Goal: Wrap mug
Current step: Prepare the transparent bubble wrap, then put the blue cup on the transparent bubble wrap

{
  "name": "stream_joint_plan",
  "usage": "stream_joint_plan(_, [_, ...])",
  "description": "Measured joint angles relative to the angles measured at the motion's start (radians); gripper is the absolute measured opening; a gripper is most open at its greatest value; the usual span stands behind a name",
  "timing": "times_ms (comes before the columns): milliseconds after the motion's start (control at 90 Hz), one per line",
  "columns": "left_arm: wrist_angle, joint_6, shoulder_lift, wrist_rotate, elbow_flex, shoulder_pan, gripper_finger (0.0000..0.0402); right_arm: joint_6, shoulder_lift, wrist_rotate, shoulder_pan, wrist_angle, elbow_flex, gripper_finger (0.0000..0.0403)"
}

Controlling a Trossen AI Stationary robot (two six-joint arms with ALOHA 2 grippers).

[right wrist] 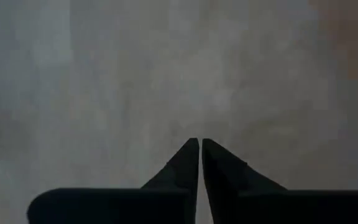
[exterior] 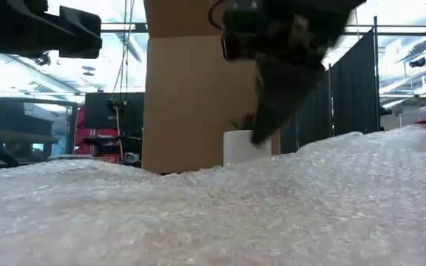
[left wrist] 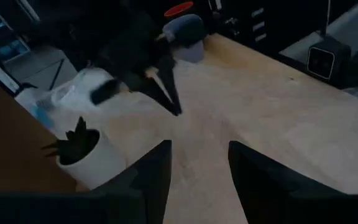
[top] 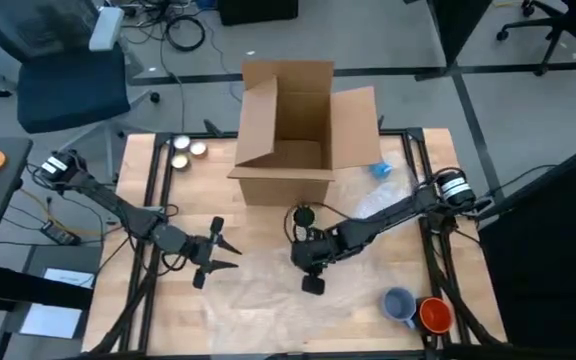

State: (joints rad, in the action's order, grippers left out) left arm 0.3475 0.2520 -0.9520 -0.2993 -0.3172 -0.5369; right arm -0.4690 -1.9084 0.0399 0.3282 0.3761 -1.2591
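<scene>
Two tools at work: right tool point(top: 313, 283) pressed together, tips down on the bubble wrap point(top: 268, 275); left tool point(top: 218, 255) spread, hovering beside. White plant pot point(top: 303, 217) stands beyond, before the cardboard box point(top: 293, 130) — unwrapped. Judged: sheet being positioned; next, fetch mug onto it.

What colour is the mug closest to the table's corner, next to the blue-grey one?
The mug is orange-red, beside the blue-grey mug. The high view shows it best.

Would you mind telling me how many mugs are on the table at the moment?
2: a grey mug beside an orange mug at the near right corner. The box may hide more.
</scene>
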Motion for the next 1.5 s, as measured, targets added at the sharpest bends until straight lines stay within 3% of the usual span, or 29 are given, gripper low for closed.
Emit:
stream_joint_plan(278, [0.157,-0.013,0.0,-0.001,-0.001,0.0,0.0145,0.017,-0.171,-0.04,-0.043,-0.306,-0.004,0.0])
stream_joint_plan(456, [0.235,-0.436,-0.006,0.037,-0.002,-0.001,0.0145,0.089,-0.174,0.032,-0.094,-0.429,0.001,0.0])
stream_joint_plan(600, [0.232,-0.619,-0.006,0.007,-0.001,0.006,0.0145,0.117,-0.096,0.121,-0.109,-0.401,0.0,0.0])
stream_joint_plan(900, [0.179,-0.675,-0.032,0.026,-0.036,-0.027,0.0126,0.108,0.116,0.127,-0.036,-0.099,-0.002,0.0])
stream_joint_plan(1278, [0.088,-0.684,-0.363,-0.07,-0.125,0.0,0.0073,-0.183,0.184,0.09,0.062,0.353,-0.003,0.0])
stream_joint_plan(1500, [0.011,-0.712,-0.415,-0.054,-0.176,0.047,0.006,-0.397,0.318,0.034,0.119,0.645,-0.097,0.0])
